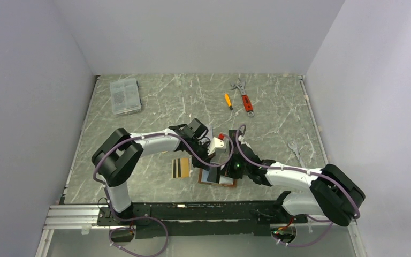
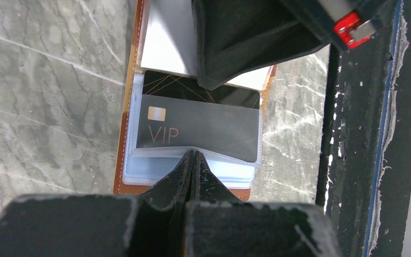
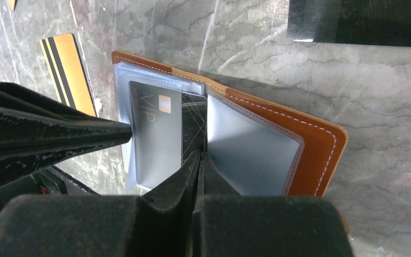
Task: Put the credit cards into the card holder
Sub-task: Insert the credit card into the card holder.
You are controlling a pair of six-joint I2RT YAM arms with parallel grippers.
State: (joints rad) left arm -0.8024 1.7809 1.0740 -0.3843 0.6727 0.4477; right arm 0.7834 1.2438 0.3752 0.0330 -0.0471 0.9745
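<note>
I read the card holder (image 3: 321, 144) as smooth tan leather with pale stitching, and its sleeves (image 3: 246, 152) as clear, glossy plastic. The VIP card (image 2: 198, 128) looks like dark, satin-finish plastic. The table (image 2: 48, 96) has a smooth, grey marble-patterned surface with a slight sheen.

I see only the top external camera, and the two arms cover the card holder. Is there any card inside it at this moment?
Observer: Yes. The left wrist view shows the card holder lying open, with a dark VIP card inside a clear sleeve. A black strip of the card looks uncovered.
Operator: Thank you. Does one of the pincers hold another card?
Observer: No. The left pincer and the right pincer are both shut with no card between the fingers. Their tips rest at the sleeves.
</note>
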